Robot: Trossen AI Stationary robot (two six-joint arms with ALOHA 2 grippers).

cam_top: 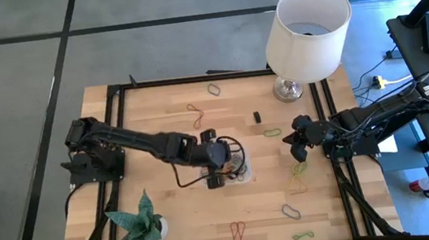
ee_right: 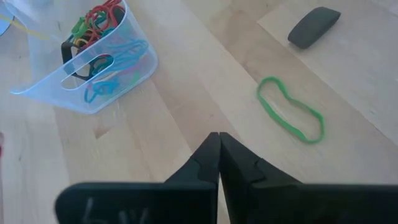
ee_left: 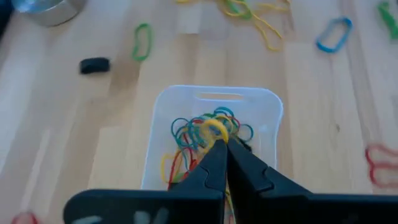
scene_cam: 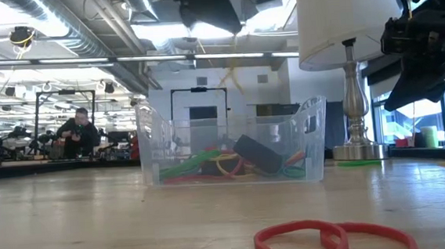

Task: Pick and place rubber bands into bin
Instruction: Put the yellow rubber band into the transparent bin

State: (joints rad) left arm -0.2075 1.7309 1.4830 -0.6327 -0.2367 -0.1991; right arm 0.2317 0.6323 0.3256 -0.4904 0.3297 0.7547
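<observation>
The clear bin (cam_top: 241, 168) stands mid-table with several coloured rubber bands inside (ee_left: 205, 134). My left gripper (ee_left: 222, 144) hangs above the bin, shut on a yellow rubber band (ee_left: 211, 129). Loose rubber bands lie flat on the wood: a red one (cam_top: 195, 114), a green one (ee_right: 291, 116), a blue one (cam_top: 290, 209) and a red one by the near edge (scene_cam: 332, 238). My right gripper (ee_right: 219, 138) waits shut above the table to the right of the bin, with nothing between its fingers. My left gripper pinches the yellow rubber band (ee_left: 213, 132) between its two fingertips, slanting down from the table's left. The band (scene_cam: 231, 73) is clear of the table and hangs slack below the fingers, above the bin's opening.
A white lampshade on a metal base (cam_top: 306, 27) stands at the far right corner. A green potted succulent (cam_top: 136, 220) sits near the left front. A small black object (cam_top: 257, 117) lies beyond the bin. People work at benches in the room behind (scene_cam: 78, 131).
</observation>
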